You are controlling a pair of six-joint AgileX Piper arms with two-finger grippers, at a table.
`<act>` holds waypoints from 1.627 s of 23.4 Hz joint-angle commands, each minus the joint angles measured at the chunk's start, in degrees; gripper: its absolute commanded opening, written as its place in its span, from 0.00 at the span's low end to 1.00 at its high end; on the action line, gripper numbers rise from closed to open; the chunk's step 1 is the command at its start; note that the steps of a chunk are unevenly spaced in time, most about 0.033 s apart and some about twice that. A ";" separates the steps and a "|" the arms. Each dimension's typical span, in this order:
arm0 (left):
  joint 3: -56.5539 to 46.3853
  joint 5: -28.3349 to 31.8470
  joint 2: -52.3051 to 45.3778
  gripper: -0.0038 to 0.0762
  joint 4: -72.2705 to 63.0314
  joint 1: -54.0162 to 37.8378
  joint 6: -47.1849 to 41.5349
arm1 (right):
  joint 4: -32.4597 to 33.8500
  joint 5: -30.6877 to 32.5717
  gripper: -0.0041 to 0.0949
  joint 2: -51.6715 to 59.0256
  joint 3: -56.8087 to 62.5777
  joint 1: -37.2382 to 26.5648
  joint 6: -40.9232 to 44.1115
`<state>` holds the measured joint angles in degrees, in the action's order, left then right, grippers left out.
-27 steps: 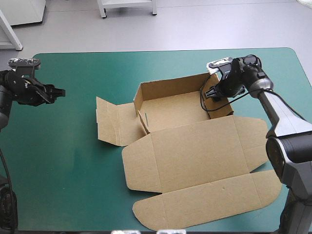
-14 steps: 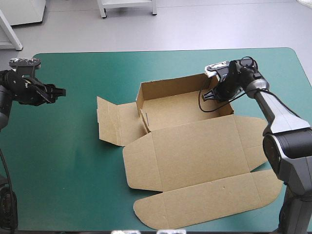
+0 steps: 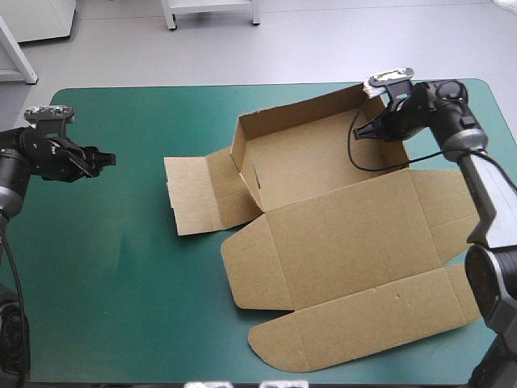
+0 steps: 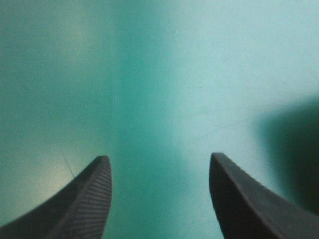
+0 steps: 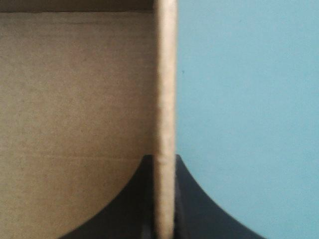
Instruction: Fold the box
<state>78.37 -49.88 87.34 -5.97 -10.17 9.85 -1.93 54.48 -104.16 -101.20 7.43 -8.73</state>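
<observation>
The brown box (image 3: 307, 166) lies in the middle of the table as a half-formed tray, its far wall and left wall raised. Its wide lid sheet (image 3: 347, 250) lies flat toward the near edge, and a side flap (image 3: 198, 194) lies flat to the left. My right gripper (image 3: 374, 129) is at the tray's far right corner. In the right wrist view the right gripper (image 5: 164, 160) is shut on the box's thin right wall (image 5: 165, 74), one finger on each side. My left gripper (image 3: 103, 158) hovers far left of the box. The left wrist view shows that left gripper (image 4: 159, 167) open over bare cover.
The teal-green cover (image 3: 105, 275) lies bare left of the box and toward the near left corner. The table's right edge (image 3: 499, 113) runs close to my right arm. The lid's rounded flap reaches near the table's front edge.
My right gripper went from open to shut on the box's right wall. The whole box has slid right and turned a little. My left gripper drifted slightly right.
</observation>
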 commanded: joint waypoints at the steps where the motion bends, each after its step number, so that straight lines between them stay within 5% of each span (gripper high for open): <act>1: -2.00 5.22 -0.99 0.57 -0.98 -0.07 0.07 | -4.01 -2.68 0.03 7.40 -1.80 -3.17 -1.67; 6: -7.73 10.17 2.90 0.57 -4.65 -0.07 1.48 | -16.37 -2.81 0.03 13.49 -1.80 -8.09 -7.02; 12: -8.22 9.17 8.01 0.57 -40.29 -0.07 23.49 | -30.08 0.48 0.03 16.69 -1.80 -9.79 -11.81; 15: -8.22 3.96 8.64 0.57 -58.73 -0.07 35.26 | -30.33 0.97 0.03 16.57 -1.68 -9.79 -11.98; 22: -8.22 -24.68 8.68 0.57 -87.37 0.03 48.24 | -29.96 0.14 0.03 15.45 -1.59 -9.79 -11.98; 38: -7.15 -24.56 7.41 0.57 -99.52 12.13 46.00 | -25.59 -2.01 0.03 10.11 -1.21 -9.79 -11.13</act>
<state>68.94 -67.44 97.78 -95.32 0.82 55.61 -26.52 55.55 -96.03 -100.77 -2.02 -20.67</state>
